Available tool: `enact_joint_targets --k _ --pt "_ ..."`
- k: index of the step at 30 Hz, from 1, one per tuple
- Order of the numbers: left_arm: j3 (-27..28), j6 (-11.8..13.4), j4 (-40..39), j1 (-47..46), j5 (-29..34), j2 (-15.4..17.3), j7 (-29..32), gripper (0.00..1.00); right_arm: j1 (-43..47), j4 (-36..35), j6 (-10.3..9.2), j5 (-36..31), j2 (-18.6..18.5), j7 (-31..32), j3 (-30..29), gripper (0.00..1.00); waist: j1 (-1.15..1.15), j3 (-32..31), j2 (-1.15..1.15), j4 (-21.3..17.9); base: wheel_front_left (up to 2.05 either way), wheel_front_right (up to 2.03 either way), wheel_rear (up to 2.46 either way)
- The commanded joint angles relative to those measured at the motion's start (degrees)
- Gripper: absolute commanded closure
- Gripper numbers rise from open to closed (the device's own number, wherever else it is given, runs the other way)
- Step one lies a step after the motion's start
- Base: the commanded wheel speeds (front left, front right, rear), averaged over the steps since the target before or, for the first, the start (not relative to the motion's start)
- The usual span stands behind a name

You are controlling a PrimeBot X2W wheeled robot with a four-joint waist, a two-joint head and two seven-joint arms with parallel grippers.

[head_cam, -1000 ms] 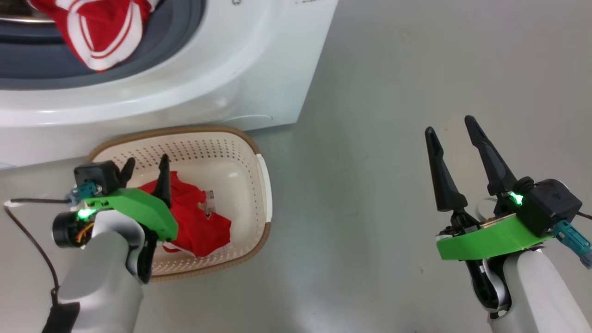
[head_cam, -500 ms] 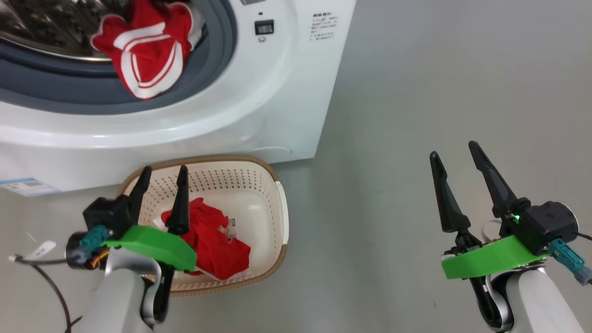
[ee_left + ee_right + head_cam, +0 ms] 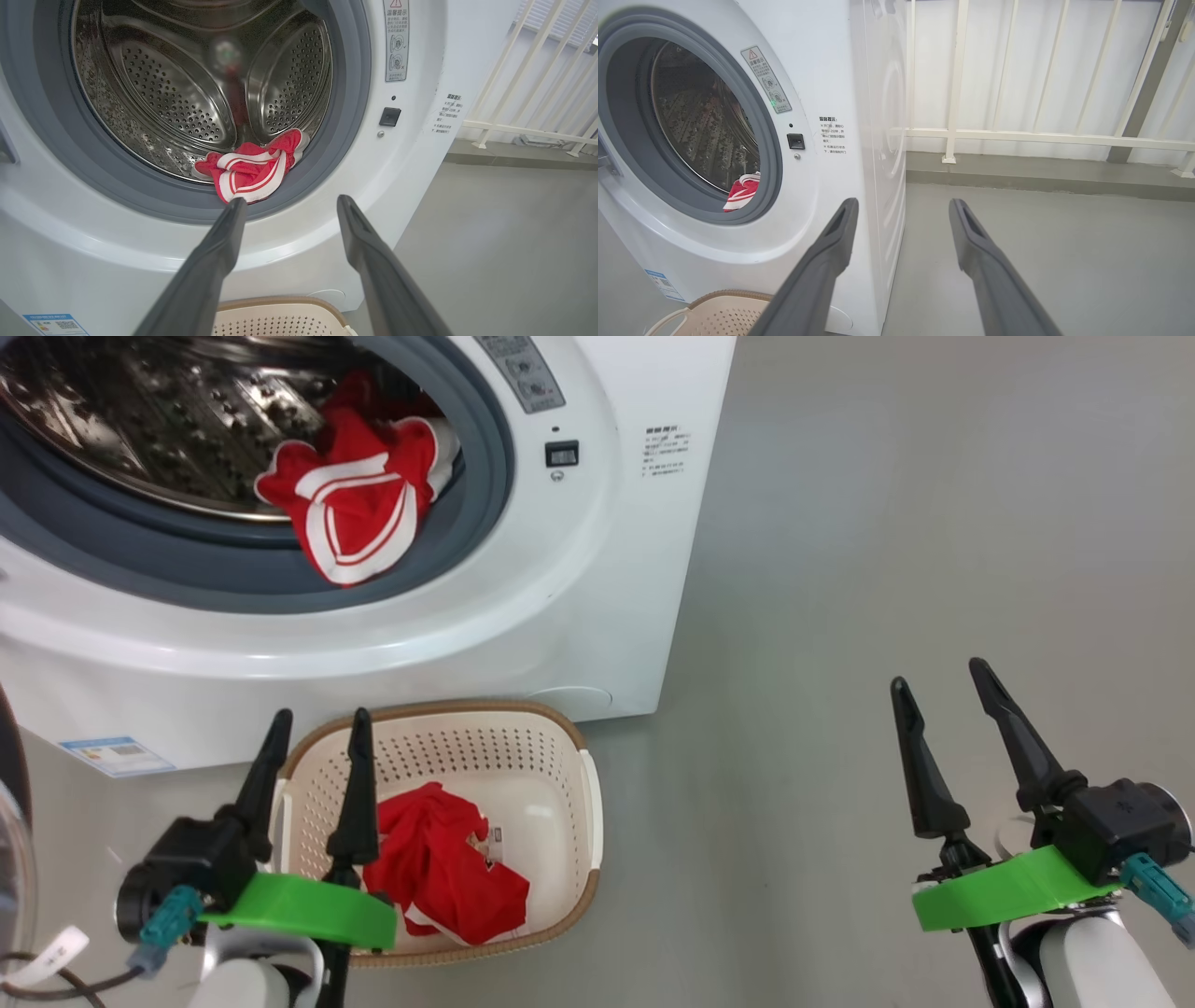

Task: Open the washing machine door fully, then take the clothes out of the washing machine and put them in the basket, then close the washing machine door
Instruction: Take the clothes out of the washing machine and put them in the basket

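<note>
**Head view.** The washing machine stood with its mouth uncovered. A sliver of the washing machine door showed off the machine's left side, swung away. A striped red garment lay at the lower right of the mouth, spilling from the steel drum onto the grey rubber ring. The basket sat on the floor against the machine's foot, directly below the mouth, with a second red garment inside. The left claw hovered over the basket's left rim, fingers spread and empty. The right claw hung well to the right of the machine, equally spread and holding nothing.

**Left wrist view.** The left claw pointed at the machine's mouth, with the striped red garment just above its left finger and apart from it. The basket's rim showed beneath the mouth.

**Right wrist view.** The right claw aimed past the machine's right front corner toward a white railing.

**What could go wrong.** The remaining garment lay across the ring, so a low grab would likely pinch rubber along with cloth. A shallow pinch on one fold might let the garment slip and land on the floor beside the basket. Shutting the door too soon would probably trap fabric in the seal. The left arm, reaching up from this low start, could nudge the basket away from the machine.
</note>
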Motion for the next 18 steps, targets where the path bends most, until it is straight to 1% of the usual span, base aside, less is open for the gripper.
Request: enact_joint_targets --k 1,10,18 --pt "2.03 0.39 -2.24 0.58 0.84 0.54 -0.51 0.0 0.44 -1.6 0.34 -0.61 -0.27 -0.37 0.63 0.0 0.0 -1.23 0.0 0.55 0.0 0.0 0.0" --pt "3.08 1.13 -6.03 6.06 1.53 -0.44 -0.51 0.0 3.96 -2.79 0.34 -1.14 -0.27 -0.37 -0.18 0.0 0.0 -4.88 0.0 1.27 0.0 0.0 0.0" --pt "4.11 1.54 -8.39 10.33 1.81 -0.62 -0.51 0.0 6.67 -3.98 0.34 -1.65 -0.27 -0.37 -0.74 0.0 0.0 -7.65 0.0 1.66 0.0 0.0 0.0"
